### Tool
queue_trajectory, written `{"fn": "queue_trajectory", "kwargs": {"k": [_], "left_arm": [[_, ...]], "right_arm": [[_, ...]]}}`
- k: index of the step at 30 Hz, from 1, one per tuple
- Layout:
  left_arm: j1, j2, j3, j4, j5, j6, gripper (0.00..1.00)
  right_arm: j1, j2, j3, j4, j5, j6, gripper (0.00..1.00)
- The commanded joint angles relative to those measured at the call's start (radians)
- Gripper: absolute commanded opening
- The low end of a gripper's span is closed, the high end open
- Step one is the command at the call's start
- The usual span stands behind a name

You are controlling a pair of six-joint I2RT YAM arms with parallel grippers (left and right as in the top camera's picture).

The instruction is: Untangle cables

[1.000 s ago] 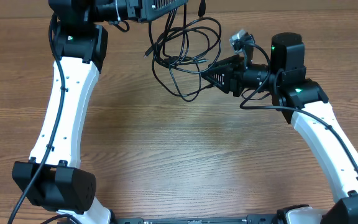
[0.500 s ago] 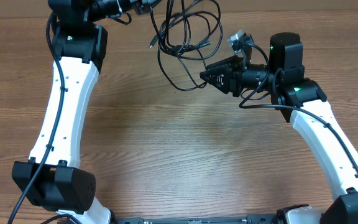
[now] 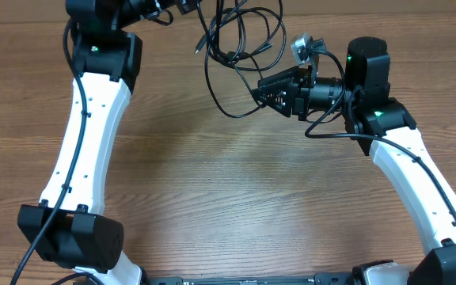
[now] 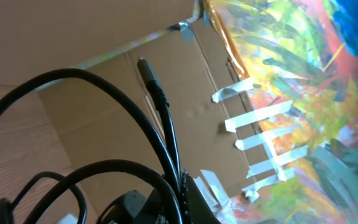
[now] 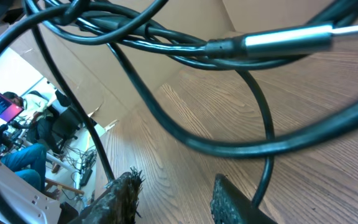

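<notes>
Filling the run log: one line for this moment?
task: untangle | left gripper: shut on thin black cables | right gripper: open, nothing gripped

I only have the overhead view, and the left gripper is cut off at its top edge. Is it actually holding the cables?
Observer: Yes. In the left wrist view the left gripper is shut on the cables, which converge into it.
Operator: And the right one, anything between its fingers?
Observer: No. The right wrist view shows the right gripper open, with only bare table between its fingers.
Operator: Any plug near it?
Observer: A silver-barrelled plug crosses the top of that view.
</notes>
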Motion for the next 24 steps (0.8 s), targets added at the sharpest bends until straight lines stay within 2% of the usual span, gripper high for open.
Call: {"fn": "queue_trajectory", "kwargs": {"k": [1,11,19,24], "left_arm": [[-0.020,-0.030,0.013,0.043,-0.032,-0.073,0.04],[-0.024,-0.030,0.013,0.172,0.006,-0.272,0.05],[-0.024,-0.030,0.013,0.177,0.014,-0.325,0.04],[-0.024,-0.030,0.013,0.249,0.017,-0.392,0.05]], "right_arm": [[-0.006,0.000,0.007,0.004,0.015,0.006,0.36],[-0.006,0.000,0.007,-0.075,0.286,0.029,0.37],[-0.006,0.003,0.007,-0.151,0.314,0.029,0.37],[-0.006,0.003,0.007,-0.169,0.376,0.030,0.37]]}}
